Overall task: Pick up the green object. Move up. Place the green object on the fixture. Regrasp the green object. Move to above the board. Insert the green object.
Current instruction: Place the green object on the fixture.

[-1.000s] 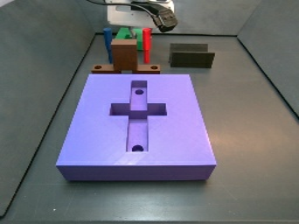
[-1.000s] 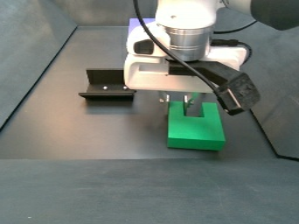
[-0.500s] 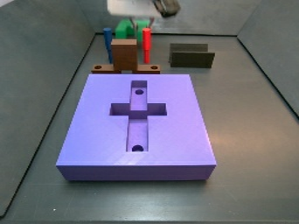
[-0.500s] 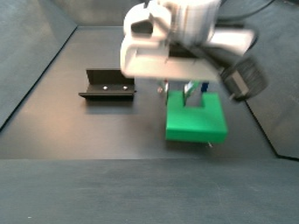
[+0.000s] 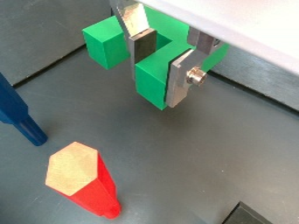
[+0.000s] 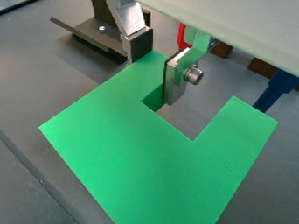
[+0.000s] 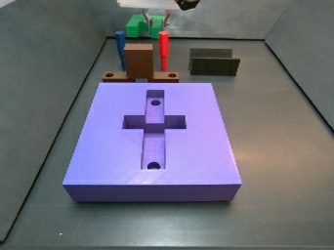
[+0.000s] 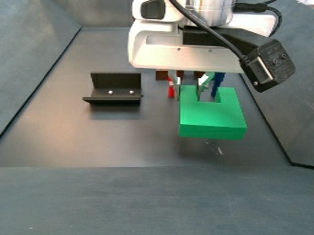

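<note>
In a wrist view we are seeing the gripper point(image 5: 163, 61) clamping the green object point(image 5: 146, 66) clear of the floor.

In a side view the green object point(image 8: 212, 114) is hanging right of the fixture point(image 8: 113, 90), so we are judging the move-up step is in hand; next we are needing to carry it sideways and lower it there.

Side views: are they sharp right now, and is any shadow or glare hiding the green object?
In a side view the green object, held in the gripper, is sharp and evenly lit, with a faint shadow beneath; in a side view it sits at the frame's top edge, not cropped, and the board is crisp, without glare.
</note>
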Motion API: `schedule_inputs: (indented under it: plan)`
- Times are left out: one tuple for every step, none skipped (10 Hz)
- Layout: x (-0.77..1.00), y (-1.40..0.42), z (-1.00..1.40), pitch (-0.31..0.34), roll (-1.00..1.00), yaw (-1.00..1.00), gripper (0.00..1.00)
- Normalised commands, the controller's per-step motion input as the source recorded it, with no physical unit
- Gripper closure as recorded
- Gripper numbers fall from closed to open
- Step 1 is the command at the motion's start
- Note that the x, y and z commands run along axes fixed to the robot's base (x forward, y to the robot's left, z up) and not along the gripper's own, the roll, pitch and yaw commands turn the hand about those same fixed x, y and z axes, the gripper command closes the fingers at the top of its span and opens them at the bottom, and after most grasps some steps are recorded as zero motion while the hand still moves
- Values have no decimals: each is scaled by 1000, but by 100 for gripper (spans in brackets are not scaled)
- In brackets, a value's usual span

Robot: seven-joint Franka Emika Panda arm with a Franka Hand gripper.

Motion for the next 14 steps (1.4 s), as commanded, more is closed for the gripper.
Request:
schedule_inputs:
  plan:
    - [689, 3, 334, 20, -711, 0, 100]
    - [980, -46, 197, 109, -540, 0, 100]
    - [1000, -120, 186, 97, -526, 0, 100]
    - [1000, -157, 189, 106, -551, -29, 100]
    - [1000, -160, 183, 120, -574, -43, 100]
    - [1000, -146, 154, 143, -611, -80, 100]
    - [1000, -103, 166, 120, -657, -117, 100]
    - [1000, -91, 106, 151, -706, -106, 100]
    - [997, -57, 86, 146, -714, -91, 100]
    - [1000, -43, 91, 134, -706, -77, 100]
    - [983, 0, 97, 137, -689, -37, 100]
    - [974, 0, 109, 131, -674, -3, 100]
    - [951, 0, 129, 97, -691, 0, 100]
    - [911, 6, 57, 100, -774, 0, 100]
